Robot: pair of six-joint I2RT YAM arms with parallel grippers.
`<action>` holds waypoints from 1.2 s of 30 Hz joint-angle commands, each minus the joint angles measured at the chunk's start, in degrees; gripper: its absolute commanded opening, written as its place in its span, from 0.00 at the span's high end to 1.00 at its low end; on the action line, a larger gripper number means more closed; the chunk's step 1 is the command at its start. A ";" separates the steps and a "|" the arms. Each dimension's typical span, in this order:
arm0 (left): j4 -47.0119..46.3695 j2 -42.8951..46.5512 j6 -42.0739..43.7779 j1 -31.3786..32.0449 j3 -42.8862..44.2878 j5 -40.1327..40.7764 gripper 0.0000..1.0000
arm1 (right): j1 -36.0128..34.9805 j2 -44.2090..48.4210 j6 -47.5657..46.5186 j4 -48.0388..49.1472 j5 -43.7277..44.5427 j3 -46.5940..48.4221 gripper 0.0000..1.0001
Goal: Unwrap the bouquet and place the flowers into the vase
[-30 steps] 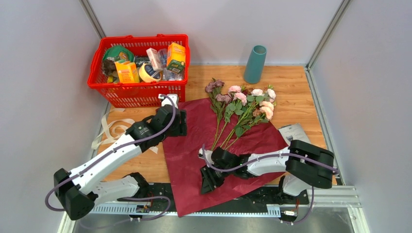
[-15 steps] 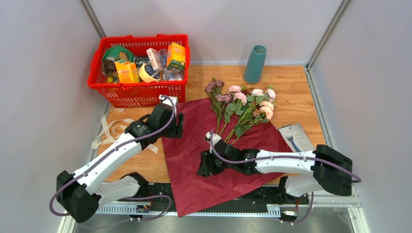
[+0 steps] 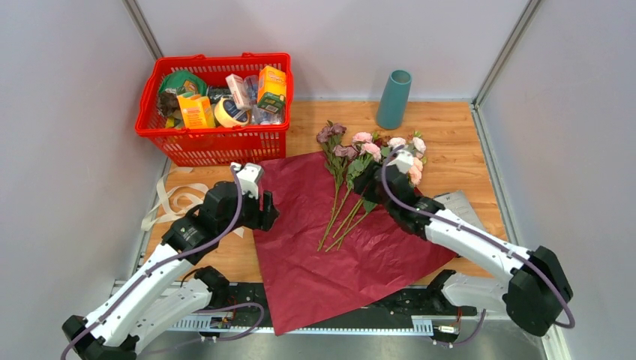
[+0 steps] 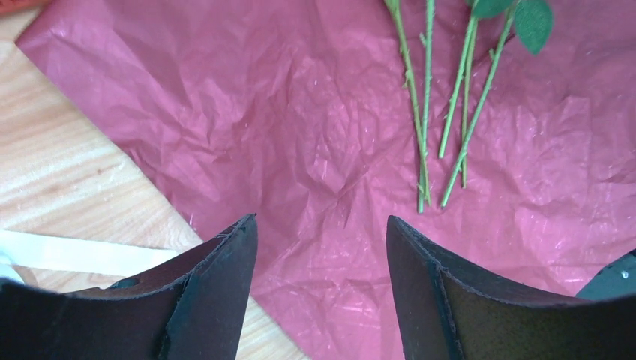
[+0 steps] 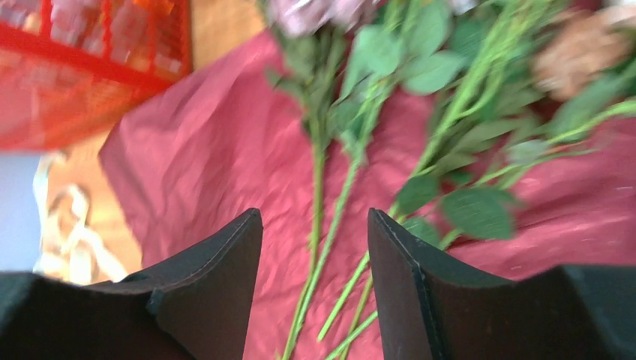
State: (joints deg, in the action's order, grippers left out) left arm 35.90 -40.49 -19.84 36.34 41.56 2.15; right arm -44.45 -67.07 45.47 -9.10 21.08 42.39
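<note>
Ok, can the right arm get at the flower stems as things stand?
Probably yes. The right gripper hangs open directly above the stems, which lie loose on the spread paper with nothing over them; the left gripper is off at the paper's left edge.

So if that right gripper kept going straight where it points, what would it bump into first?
Probably the flowers' green stems, lying on the burgundy paper just ahead of the right gripper; depth is hard to judge.
</note>
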 commanded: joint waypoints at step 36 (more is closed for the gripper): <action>-2.68 1.82 1.38 0.05 0.10 1.27 0.30 | 27.57 -9.31 10.42 16.40 -13.00 -13.83 0.70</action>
State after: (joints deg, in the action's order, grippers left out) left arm 34.46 -38.96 -19.16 36.34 41.56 2.90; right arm -17.43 -75.64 53.91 3.86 8.64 28.86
